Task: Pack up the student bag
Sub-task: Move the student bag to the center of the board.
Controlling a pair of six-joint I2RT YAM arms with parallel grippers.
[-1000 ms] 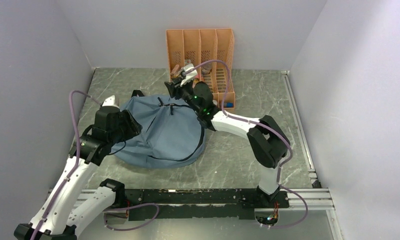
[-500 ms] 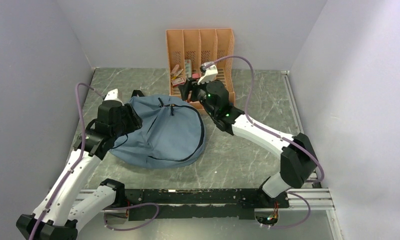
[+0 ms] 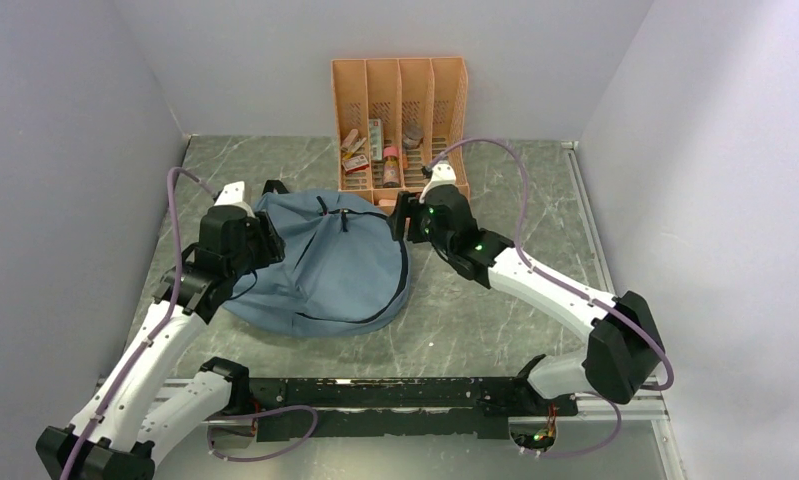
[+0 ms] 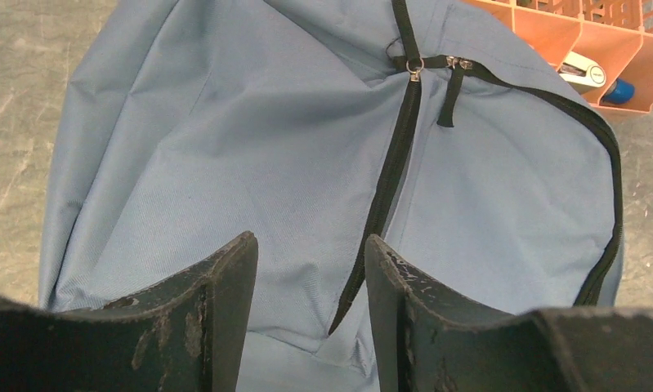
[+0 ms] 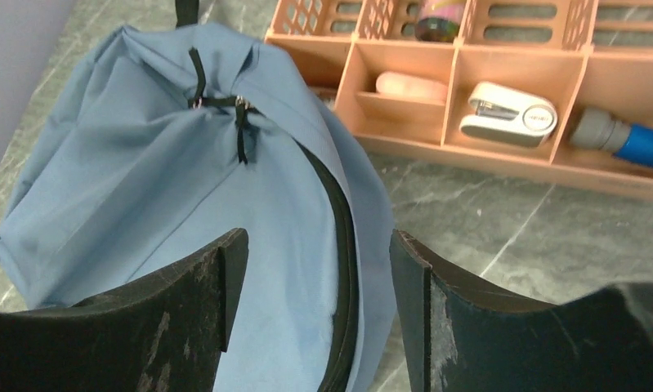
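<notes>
The dusty-blue student bag lies flat in the middle of the table, its black zip running round the right edge and the zip pulls together near the top. My left gripper hovers over the bag's left side. In the left wrist view the left gripper is open, with blue fabric and a black zip end below the gap. My right gripper is at the bag's upper right edge. Seen from its own wrist, the right gripper is open over the zip line, holding nothing.
An orange slotted file organizer stands against the back wall, just beyond the bag. Its front trays hold a white stapler, a blue and grey marker and a pink eraser. Grey walls close in left and right.
My right arm has drawn back from the organizer, down and to the right, to the bag's upper right edge, and its jaws have widened. The left arm has edged slightly forward.
</notes>
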